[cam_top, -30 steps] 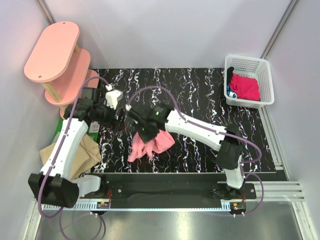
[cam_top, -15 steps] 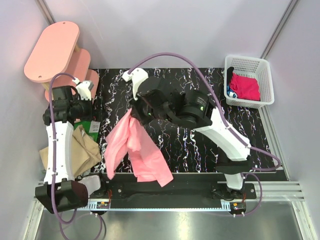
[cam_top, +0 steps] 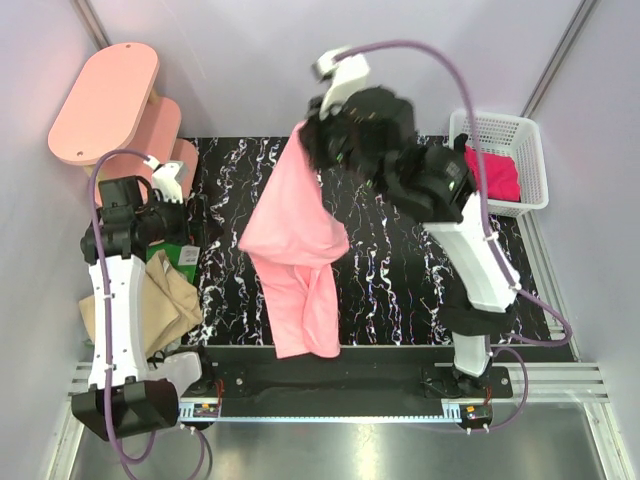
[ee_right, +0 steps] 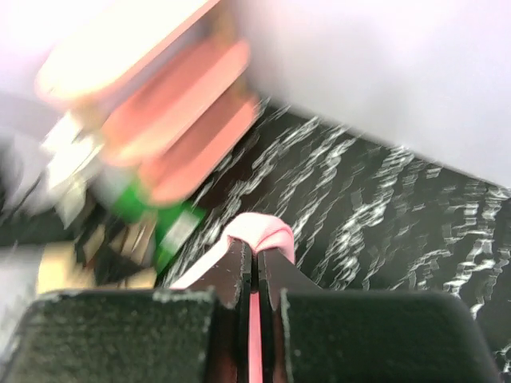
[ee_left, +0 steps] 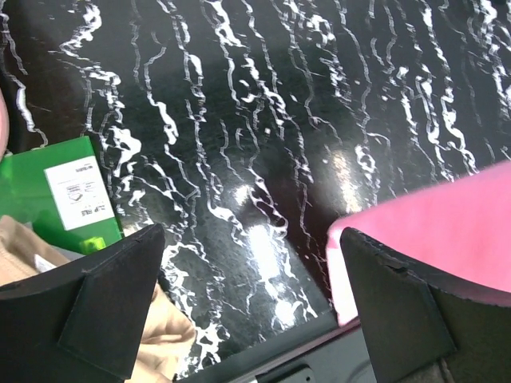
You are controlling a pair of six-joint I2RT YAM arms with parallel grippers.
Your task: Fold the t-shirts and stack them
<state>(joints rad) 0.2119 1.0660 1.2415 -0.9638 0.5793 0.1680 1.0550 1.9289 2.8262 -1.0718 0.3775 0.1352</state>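
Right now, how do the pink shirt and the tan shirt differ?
The pink shirt hangs in the air, pinched at the top by the right claw; the tan shirt lies loosely folded by the left edge of the table, held by nothing. Pink drapes long; tan lies flat. Only the tan one is folded so far.
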